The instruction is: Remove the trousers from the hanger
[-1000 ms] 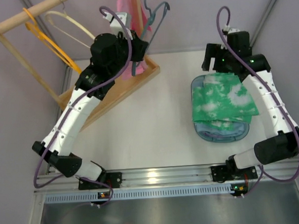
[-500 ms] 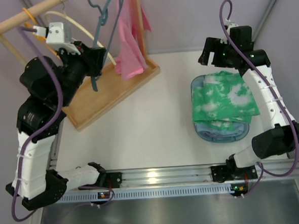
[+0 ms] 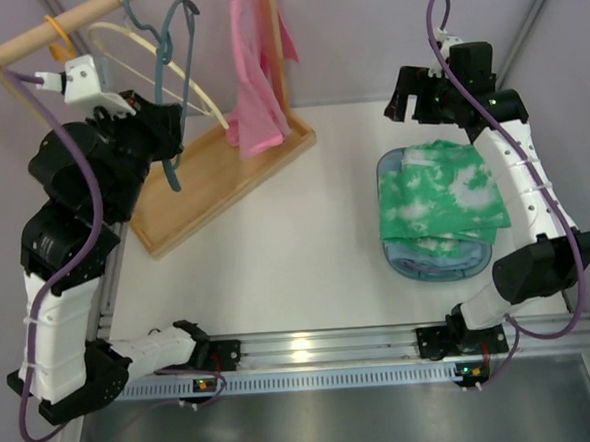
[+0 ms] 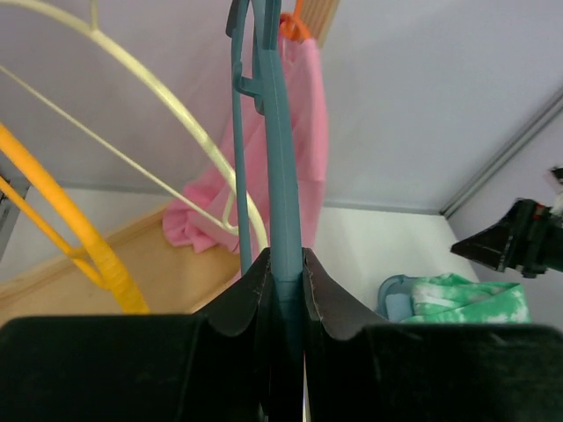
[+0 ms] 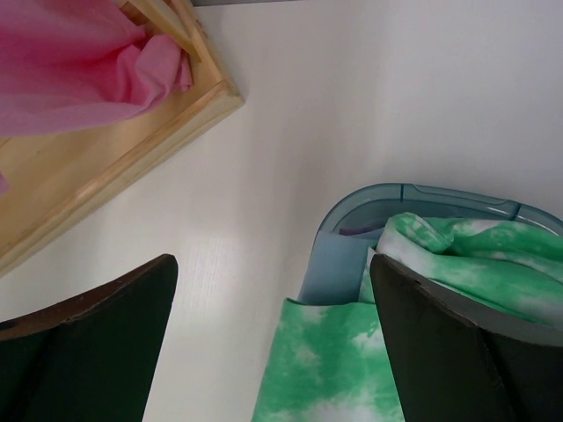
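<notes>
The green tie-dye trousers (image 3: 439, 204) lie folded on top of a blue basket (image 3: 410, 264) at the right; they also show in the right wrist view (image 5: 352, 369) and the left wrist view (image 4: 466, 299). My left gripper (image 3: 173, 138) is shut on the bare grey-blue hanger (image 3: 170, 58), holding it up near the wooden rail; the hanger rises between the fingers in the left wrist view (image 4: 280, 176). My right gripper (image 3: 412, 94) is open and empty, above the table just beyond the basket's far edge.
A wooden rack with a tray base (image 3: 213, 186) stands at the back left. On its rail (image 3: 63, 25) hang an orange hanger (image 3: 91, 78), a cream hanger (image 3: 155, 54) and a pink cloth (image 3: 257, 83). A light-blue cloth (image 5: 339, 264) lies in the basket.
My left arm has swung left and up, carrying the grey-blue hanger from beside the pink cloth toward the rail. My right gripper has risen slightly away from the trousers.
</notes>
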Controlling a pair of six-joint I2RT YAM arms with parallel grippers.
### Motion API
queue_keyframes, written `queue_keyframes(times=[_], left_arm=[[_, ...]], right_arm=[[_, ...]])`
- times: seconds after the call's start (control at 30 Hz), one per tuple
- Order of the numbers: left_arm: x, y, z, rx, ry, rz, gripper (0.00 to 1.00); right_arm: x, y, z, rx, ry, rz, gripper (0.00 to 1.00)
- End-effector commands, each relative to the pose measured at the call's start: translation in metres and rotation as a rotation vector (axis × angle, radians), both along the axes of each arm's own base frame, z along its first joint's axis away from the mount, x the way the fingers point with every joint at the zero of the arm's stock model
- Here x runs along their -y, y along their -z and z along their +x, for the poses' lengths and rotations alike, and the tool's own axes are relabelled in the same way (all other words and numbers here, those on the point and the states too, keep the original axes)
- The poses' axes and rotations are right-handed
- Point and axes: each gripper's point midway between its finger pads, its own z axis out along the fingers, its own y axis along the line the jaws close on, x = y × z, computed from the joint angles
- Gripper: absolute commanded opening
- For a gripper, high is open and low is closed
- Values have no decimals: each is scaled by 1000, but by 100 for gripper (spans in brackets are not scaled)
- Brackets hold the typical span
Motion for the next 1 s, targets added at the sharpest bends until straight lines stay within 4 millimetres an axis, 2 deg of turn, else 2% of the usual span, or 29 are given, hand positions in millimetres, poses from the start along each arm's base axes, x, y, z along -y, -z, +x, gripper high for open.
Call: queue_keyframes(times=[0.0,0.17,0.27,0.37,0.4,0.53,0.67,0.7,0.83,0.97], left_arm=[[6,21,28,-91,-77,3,0],[30,4,56,-92,-68,-63,0],[37,-2,71,-92,-89,-93,0],[27,6,91,-124,-222,-86,0],[18,12,94,-141,-284,-67,0],[19,22,117,-154,-370,-30,0],[22,20,136,-128,-422,1,0],[23,13,140,-101,-427,-27,0],[25,5,155,-45,-474,-70,0],[20,9,169,-24,-567,-24,0]], right_arm=[[0,-17,1,62,-4,-17,92],[0,-8,-2,41,-1,-12,92],[0,-1,-4,25,4,-10,92],[0,6,-4,9,8,-9,92],[1,8,-4,6,10,-9,92],[0,12,-6,-2,6,-6,92],[-2,15,-7,-12,3,5,92],[-3,16,-7,-14,1,7,92],[-1,17,-9,-22,7,4,92],[0,17,-6,-22,15,-1,92]])
